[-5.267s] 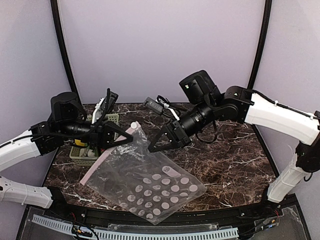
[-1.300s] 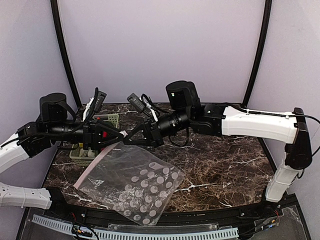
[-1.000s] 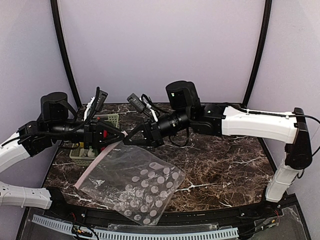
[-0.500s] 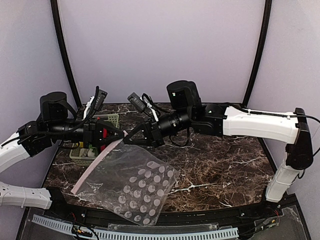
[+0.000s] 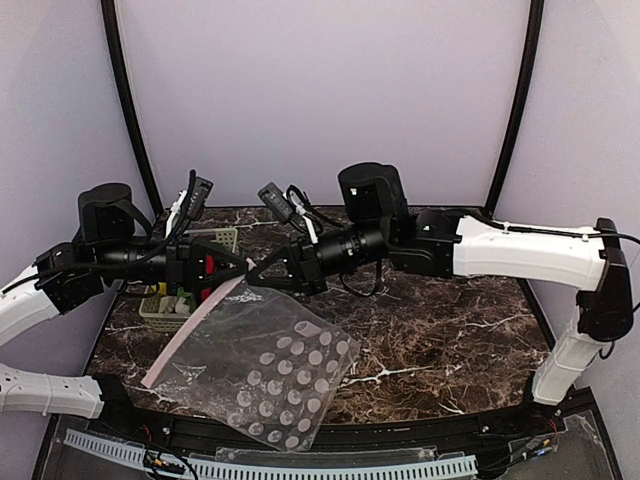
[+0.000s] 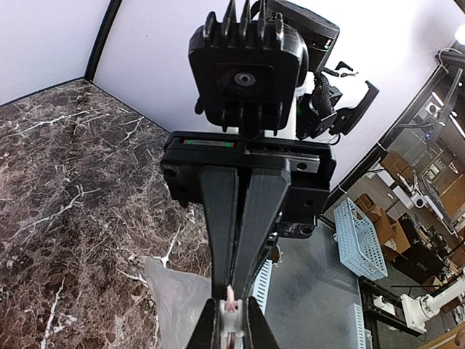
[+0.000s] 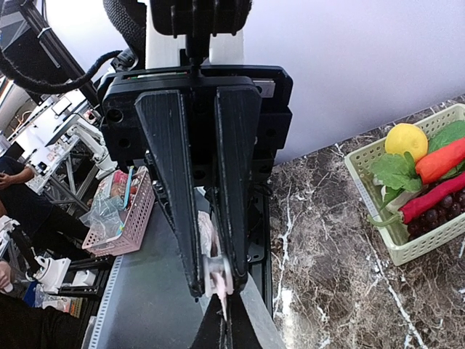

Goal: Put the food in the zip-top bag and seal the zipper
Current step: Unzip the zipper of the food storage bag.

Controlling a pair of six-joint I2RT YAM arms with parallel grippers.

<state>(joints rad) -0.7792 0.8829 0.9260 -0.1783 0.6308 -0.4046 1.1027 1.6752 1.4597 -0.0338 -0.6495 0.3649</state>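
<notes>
The left gripper (image 5: 236, 272) and right gripper (image 5: 262, 276) are both clamping the mouth of the bag (image 5: 270, 360), which is sagging onto the table (image 5: 450, 330). Soft and slippery, it seems best held at the zipper strip (image 5: 198, 318).

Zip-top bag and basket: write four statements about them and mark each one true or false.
1. The left gripper and the right gripper are both shut on the mouth edge of the zip-top bag. True.
2. The lemon is inside the bag. False: the lemon sits in the basket with the other food.
3. The bag is clear and printed with white dots. True.
4. The basket stands on the right side of the table. False: it stands at the far left of the table.
</notes>
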